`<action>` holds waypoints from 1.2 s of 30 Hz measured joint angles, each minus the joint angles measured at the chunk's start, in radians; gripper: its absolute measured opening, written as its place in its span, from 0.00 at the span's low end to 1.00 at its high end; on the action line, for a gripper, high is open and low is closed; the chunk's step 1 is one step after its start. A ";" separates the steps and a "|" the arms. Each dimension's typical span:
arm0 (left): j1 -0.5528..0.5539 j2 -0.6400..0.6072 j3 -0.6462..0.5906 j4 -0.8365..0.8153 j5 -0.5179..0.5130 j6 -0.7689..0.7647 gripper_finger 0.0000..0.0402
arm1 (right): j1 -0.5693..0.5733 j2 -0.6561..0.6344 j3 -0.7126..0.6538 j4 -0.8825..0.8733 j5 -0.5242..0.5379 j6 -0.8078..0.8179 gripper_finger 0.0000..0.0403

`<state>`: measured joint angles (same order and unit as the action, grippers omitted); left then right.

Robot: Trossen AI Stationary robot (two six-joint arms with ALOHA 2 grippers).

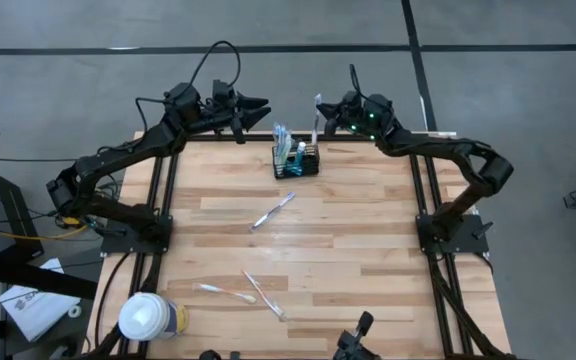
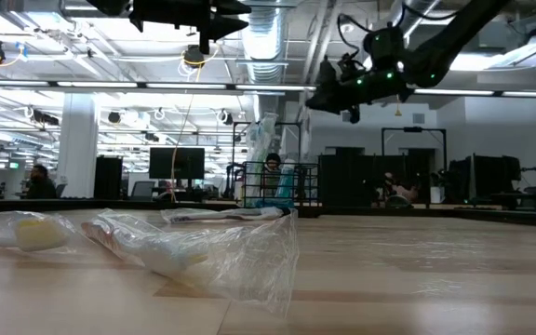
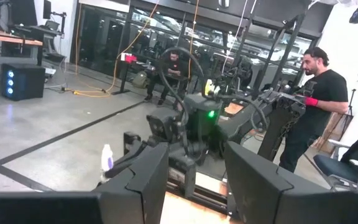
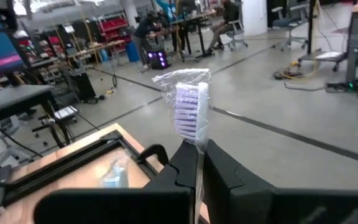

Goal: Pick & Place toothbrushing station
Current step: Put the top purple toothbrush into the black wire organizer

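Observation:
The toothbrushing station, a small black wire basket (image 1: 296, 160) holding toothbrushes and teal tubes, stands on the table near its far edge; it also shows in the low view (image 2: 282, 184). My right gripper (image 1: 325, 117) hovers just beyond and right of it, shut on a toothbrush (image 4: 190, 106) in a clear wrapper. My left gripper (image 1: 258, 110) hangs open above the far edge, left of the basket, with nothing between its fingers (image 3: 151, 177). Three more toothbrushes lie flat on the table: one mid-table (image 1: 273, 210), two toward the near left (image 1: 226, 292), (image 1: 265, 295). My right gripper pinches the wrapped toothbrush's handle (image 4: 199, 163) between its two fingers, below the bristle head. The fingers lie level and across the handle, pointing toward the table's left. The brush stands upright with its head up, lifted clear of the table and basket.
A white-lidded cup (image 1: 148, 318) stands at the near left corner. In the low view the wrapped toothbrushes (image 2: 194, 247) lie close in front. People sit and stand in the room beyond the far edge (image 3: 319, 106).

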<state>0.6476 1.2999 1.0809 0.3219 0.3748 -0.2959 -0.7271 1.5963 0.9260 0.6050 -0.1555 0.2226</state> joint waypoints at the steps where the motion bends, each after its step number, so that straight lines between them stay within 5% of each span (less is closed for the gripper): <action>1: 0.000 0.000 0.000 0.000 0.000 0.000 0.38 | 0.001 0.017 0.004 0.023 0.000 0.008 0.00; 11: 0.000 0.000 0.000 0.000 0.000 0.000 0.37 | 0.000 0.117 0.123 0.006 -0.004 0.012 0.00; 31: 0.000 0.000 0.000 -0.001 0.000 0.002 0.37 | 0.017 0.084 0.133 -0.138 0.004 -0.077 0.00; 36: 0.000 0.000 0.000 -0.001 0.000 0.003 0.37 | 0.067 0.085 0.133 -0.131 0.141 -0.155 0.00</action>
<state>0.6476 1.2999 1.0805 0.3210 0.3752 -0.2932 -0.6601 1.6810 1.0592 0.4737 -0.0148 0.0680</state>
